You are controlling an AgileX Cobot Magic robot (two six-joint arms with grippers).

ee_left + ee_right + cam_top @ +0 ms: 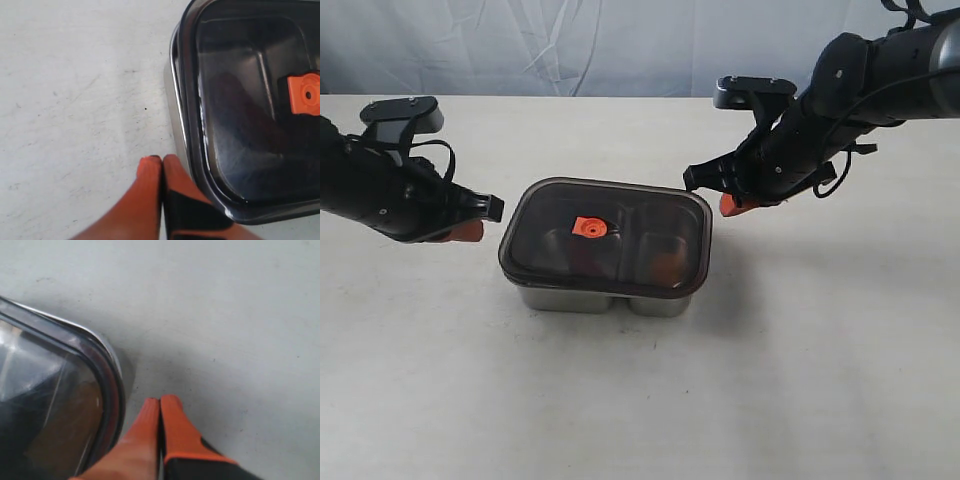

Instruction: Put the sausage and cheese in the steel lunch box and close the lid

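The steel lunch box [582,297] sits mid-table with the dark translucent lid [605,240] resting on top, its orange valve tab [588,227] in the middle. Through the lid, a dim reddish sausage shape [582,257] shows in the left compartment and an orange-brown cheese shape [669,266] in the right one. My left gripper [470,231] is shut and empty, just left of the box; its fingertips [156,161] sit beside the lid's rim [187,100]. On the other side my right gripper [730,205] is also shut and empty, by the box's right far corner [107,347].
The box stands on a pale table [820,380] in front of a light cloth backdrop [570,45]. Both black arms hang low over the table on either side of the box.
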